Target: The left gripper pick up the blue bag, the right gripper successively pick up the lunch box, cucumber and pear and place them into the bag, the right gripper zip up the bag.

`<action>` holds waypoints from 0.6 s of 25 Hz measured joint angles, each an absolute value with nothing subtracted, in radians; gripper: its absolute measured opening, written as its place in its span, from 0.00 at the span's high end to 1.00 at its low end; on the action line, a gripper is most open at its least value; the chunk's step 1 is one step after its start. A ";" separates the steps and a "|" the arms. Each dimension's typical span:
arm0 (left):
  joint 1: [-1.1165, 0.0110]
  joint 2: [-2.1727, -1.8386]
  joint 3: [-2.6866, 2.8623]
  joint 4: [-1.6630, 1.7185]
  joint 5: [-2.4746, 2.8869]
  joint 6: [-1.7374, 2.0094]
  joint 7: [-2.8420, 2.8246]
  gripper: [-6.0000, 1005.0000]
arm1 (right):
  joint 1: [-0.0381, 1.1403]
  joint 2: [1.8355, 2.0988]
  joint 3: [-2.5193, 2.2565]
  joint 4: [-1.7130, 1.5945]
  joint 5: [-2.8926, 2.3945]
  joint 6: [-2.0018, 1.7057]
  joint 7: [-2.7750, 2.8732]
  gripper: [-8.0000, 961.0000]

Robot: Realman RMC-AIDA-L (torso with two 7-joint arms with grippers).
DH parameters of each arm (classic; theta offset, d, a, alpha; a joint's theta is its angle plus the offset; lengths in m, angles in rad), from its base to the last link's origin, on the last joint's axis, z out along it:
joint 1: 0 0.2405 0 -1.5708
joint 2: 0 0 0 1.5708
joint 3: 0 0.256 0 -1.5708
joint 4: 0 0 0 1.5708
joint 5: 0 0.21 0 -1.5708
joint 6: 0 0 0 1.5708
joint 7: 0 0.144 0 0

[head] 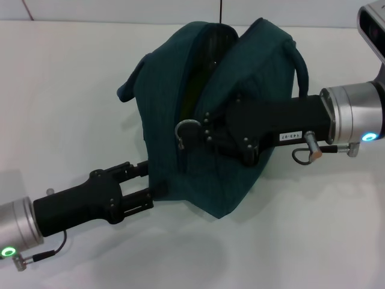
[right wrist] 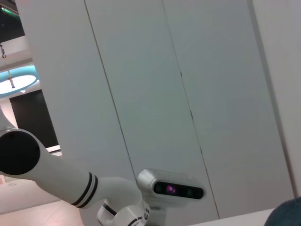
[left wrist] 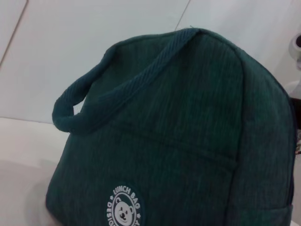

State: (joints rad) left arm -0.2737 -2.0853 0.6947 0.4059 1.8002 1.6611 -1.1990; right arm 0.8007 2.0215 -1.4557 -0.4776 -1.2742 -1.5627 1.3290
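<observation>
The blue bag (head: 180, 78), dark teal cloth, stands mid-table with its top seam gaping at the far end. It fills the left wrist view as the bag (left wrist: 188, 132), with a handle (left wrist: 108, 89) and a white bear badge (left wrist: 123, 207). My left gripper (head: 150, 180) comes in from the lower left and is open at the bag's near bottom corner. From the right, my right gripper (head: 204, 128) lies across the bag's side, shut on the metal ring of the zipper pull (head: 185, 132). The lunch box, cucumber and pear are out of view.
White tabletop (head: 72, 90) surrounds the bag. A second bag handle (head: 301, 66) runs down beneath the right arm. The right wrist view shows grey wall panels, a white robot arm with a camera head (right wrist: 171, 188) and a sliver of the bag (right wrist: 288, 214).
</observation>
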 joint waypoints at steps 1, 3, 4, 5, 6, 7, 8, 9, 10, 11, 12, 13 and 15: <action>-0.276 -2.086 0.695 0.403 1.801 1.656 -1.196 0.19 | 0.801 2.022 -1.456 -0.478 -1.274 -1.565 1.329 0.98; -0.280 -2.086 0.697 0.399 1.801 1.647 -1.192 0.24 | 0.801 2.023 -1.456 -0.478 -1.273 -1.568 1.329 0.98; -0.282 -2.086 0.700 0.398 1.801 1.644 -1.190 0.28 | 0.801 2.023 -1.456 -0.477 -1.273 -1.570 1.329 0.98; -0.282 -2.086 0.703 0.397 1.801 1.643 -1.186 0.31 | 0.801 2.023 -1.456 -0.477 -1.273 -1.573 1.329 0.98; -0.283 -2.086 0.706 0.396 1.801 1.642 -1.182 0.35 | 0.800 2.023 -1.456 -0.476 -1.272 -1.577 1.329 0.98; -0.284 -2.086 0.708 0.392 1.801 1.642 -1.172 0.38 | 0.800 2.023 -1.456 -0.475 -1.271 -1.580 1.328 0.98; -0.284 -2.086 0.708 0.388 1.801 1.642 -1.161 0.41 | 0.800 2.023 -1.456 -0.473 -1.271 -1.582 1.328 0.98; -0.285 -2.086 0.709 0.385 1.801 1.642 -1.150 0.46 | 0.798 2.023 -1.456 -0.472 -1.270 -1.582 1.328 0.98; -0.285 -2.086 0.709 0.383 1.801 1.642 -1.140 0.51 | 0.795 2.023 -1.455 -0.473 -1.270 -1.583 1.328 0.98; -0.285 -2.086 0.709 0.381 1.801 1.642 -1.132 0.56 | 0.792 2.023 -1.454 -0.474 -1.269 -1.583 1.328 0.98; -0.285 -2.087 0.709 0.380 1.801 1.641 -1.124 0.61 | 0.789 2.023 -1.452 -0.476 -1.269 -1.583 1.328 0.98; -0.285 -2.087 0.709 0.376 1.801 1.641 -1.114 0.66 | 0.785 2.023 -1.450 -0.480 -1.266 -1.583 1.325 0.98; -0.285 -2.087 0.709 0.371 1.801 1.641 -1.101 0.70 | 0.782 2.023 -1.447 -0.480 -1.257 -1.583 1.317 0.98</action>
State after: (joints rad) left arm -0.2853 -2.0874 0.7088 0.3713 1.8011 1.6409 -1.1014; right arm 0.7821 2.0233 -1.4470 -0.4805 -1.2565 -1.5826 1.3165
